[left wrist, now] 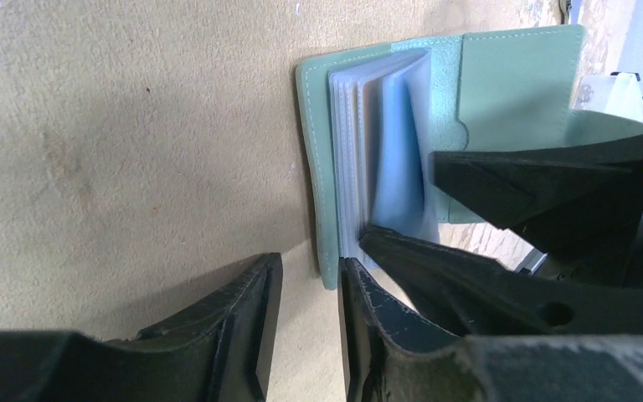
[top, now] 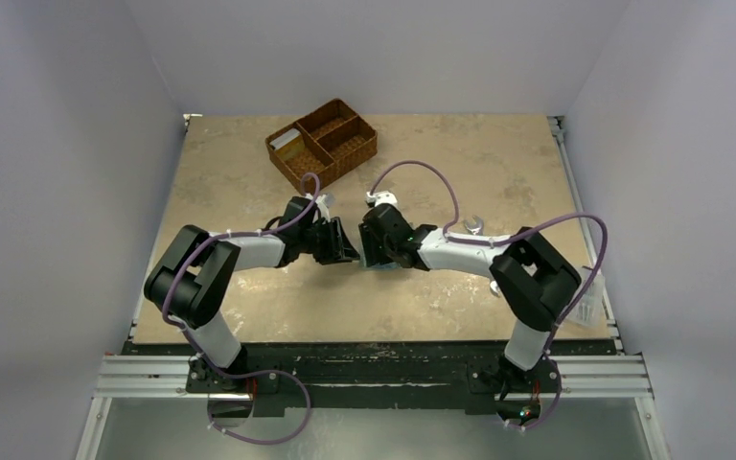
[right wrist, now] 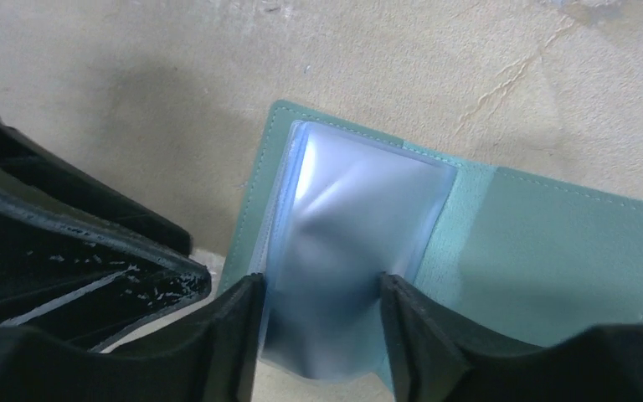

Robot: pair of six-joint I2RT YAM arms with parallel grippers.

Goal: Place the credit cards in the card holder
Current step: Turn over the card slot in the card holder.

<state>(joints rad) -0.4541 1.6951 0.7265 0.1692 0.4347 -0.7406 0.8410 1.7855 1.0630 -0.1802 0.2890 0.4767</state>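
Note:
The card holder [left wrist: 502,75] lies open on the table, teal, with a stack of clear sleeves [left wrist: 356,142] at its fold. My right gripper [right wrist: 318,289] has a finger on each side edge of one raised, bowed sleeve [right wrist: 352,209]. My left gripper [left wrist: 310,261] is open at the holder's left cover, whose corner [left wrist: 328,268] sits in the gap beside one finger. From above, both grippers [top: 345,244] [top: 372,251] meet over the holder [top: 376,267]. One pale credit card [top: 286,139] rests in the wicker basket. Neither gripper holds a card.
The brown three-compartment basket [top: 345,149] stands at the back, left of centre. A clear plastic box [top: 589,297] sits at the table's right edge. Small silver and white items [top: 474,225] [top: 380,198] lie behind the right arm.

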